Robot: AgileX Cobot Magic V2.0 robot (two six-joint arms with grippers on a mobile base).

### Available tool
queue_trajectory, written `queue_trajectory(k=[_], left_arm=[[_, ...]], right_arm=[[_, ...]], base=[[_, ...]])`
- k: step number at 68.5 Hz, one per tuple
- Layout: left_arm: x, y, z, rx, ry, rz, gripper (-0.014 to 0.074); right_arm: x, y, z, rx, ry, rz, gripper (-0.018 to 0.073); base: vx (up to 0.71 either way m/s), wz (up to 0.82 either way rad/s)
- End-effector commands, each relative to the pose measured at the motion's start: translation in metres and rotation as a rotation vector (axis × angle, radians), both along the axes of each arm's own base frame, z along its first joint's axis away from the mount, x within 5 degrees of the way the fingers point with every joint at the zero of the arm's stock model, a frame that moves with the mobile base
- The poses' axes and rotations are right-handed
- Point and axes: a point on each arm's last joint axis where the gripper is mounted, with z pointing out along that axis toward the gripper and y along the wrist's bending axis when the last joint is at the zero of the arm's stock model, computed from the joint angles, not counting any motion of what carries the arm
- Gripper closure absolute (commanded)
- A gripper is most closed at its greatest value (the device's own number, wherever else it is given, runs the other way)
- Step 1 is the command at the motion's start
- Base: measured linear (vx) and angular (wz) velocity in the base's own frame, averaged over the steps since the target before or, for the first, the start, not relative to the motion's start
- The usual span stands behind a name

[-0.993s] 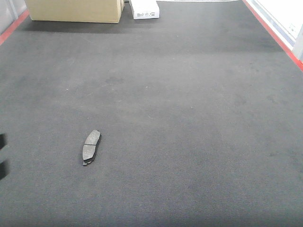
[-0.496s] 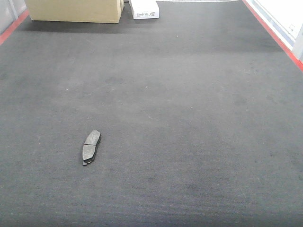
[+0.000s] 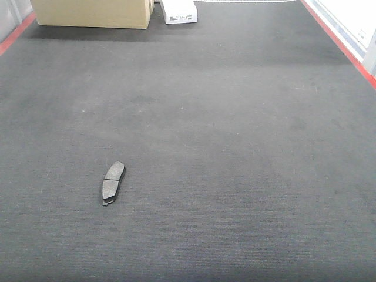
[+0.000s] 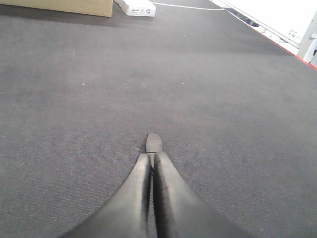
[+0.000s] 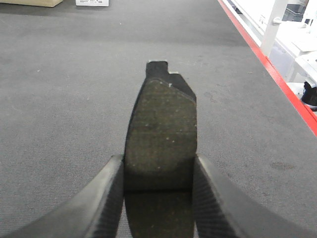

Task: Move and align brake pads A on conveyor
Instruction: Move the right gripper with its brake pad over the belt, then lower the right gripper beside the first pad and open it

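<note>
so the right fingers (image 5: 114,176) are closed on one brake pad (image 5: 161,114), squeezing it from both sides. its far end, the one with the notched backing plate, sticks out past the tips, and it's up off the conveyor (image 3: 235,147). the left fingers (image 4: 142,168) are pressed together with only a thin slit between them, and i can't see anything in the slit. just past their tips the end of a second brake pad (image 4: 154,143) pokes into view. can't tell if the tips touch it. from the front view that second pad (image 3: 113,183) lies flat on the dark belt, left of centre and toward the near end, long side pointing roughly away from the camera. neither arm shows in that view. a cardboard box (image 3: 94,14) and a small white box (image 3: 179,10) sit at the far end. the red frame edge (image 3: 338,38) runs down the right side.
</note>
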Motion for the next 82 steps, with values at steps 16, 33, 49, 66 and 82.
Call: queue_trajectory(k=[16, 33, 49, 66, 82], left_arm=[[0.001, -0.001, 0.013, -0.02, -0.074, -0.013, 0.0603], [0.001, -0.001, 0.013, -0.02, -0.074, -0.013, 0.0602], [0.001, -0.001, 0.013, -0.02, -0.074, -0.013, 0.0602], [0.001, -0.001, 0.013, -0.02, -0.074, -0.013, 0.0602], [0.001, -0.001, 0.013, -0.02, -0.074, -0.013, 0.0602]], right_arm=[[0.002, 0.001, 0.022, -0.014, -0.164, 0.014, 0.0459], [0.027, 0.002, 0.023, -0.01, -0.066, 0.016, 0.0459], [0.096, 0.005, 0.029, 0.058, 0.149, 0.01, 0.0455], [0.176, 0.011, 0.012, 0.074, 0.309, 0.017, 0.0451], [0.231, 0.069, -0.006, 0.056, 0.423, 0.183, 0.0447]], base=[[0.0, 0.0], [0.0, 0.0], [0.0, 0.0], [0.0, 0.0], [0.0, 0.0]])
